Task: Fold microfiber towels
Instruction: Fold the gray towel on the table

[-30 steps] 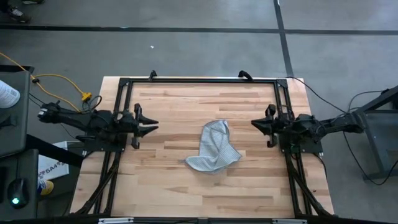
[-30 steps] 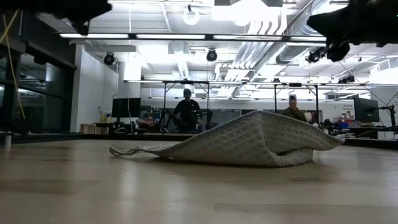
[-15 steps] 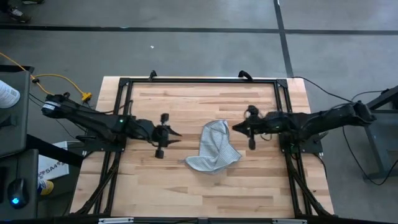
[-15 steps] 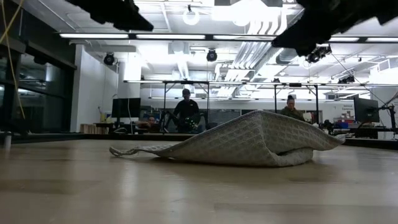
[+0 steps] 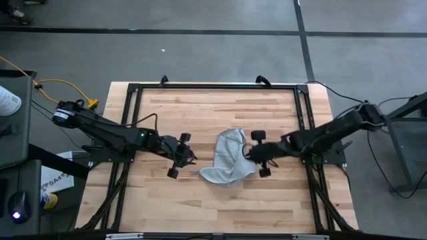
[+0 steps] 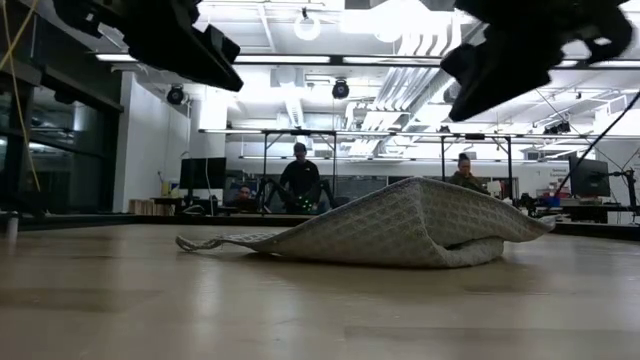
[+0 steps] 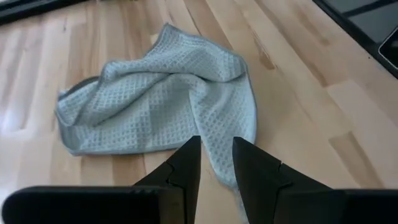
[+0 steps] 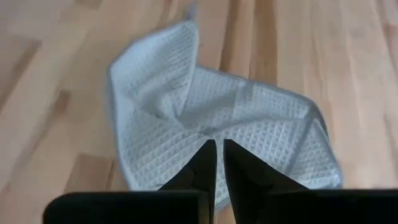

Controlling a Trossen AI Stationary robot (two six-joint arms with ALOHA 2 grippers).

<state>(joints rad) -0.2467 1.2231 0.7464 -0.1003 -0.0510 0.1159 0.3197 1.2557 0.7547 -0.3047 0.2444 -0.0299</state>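
While the crumpled microfiber towel (image 5: 229, 160) lies mid-frame on the wooden surface (image 5: 220, 200), the left hand (image 5: 187, 156) hovers just left of it, fingers slightly apart, and the right hand (image 5: 248, 152), fingers together, hovers at its right edge.

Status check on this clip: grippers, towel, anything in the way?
Left gripper slightly open, empty, beside towel. Right gripper shut, empty, over towel's edge. Towel crumpled mid-table, unfolded. No obstruction seen.

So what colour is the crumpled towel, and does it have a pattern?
The towel is light grey-blue with a little waffle-grid weave, clearest in the left wrist view.
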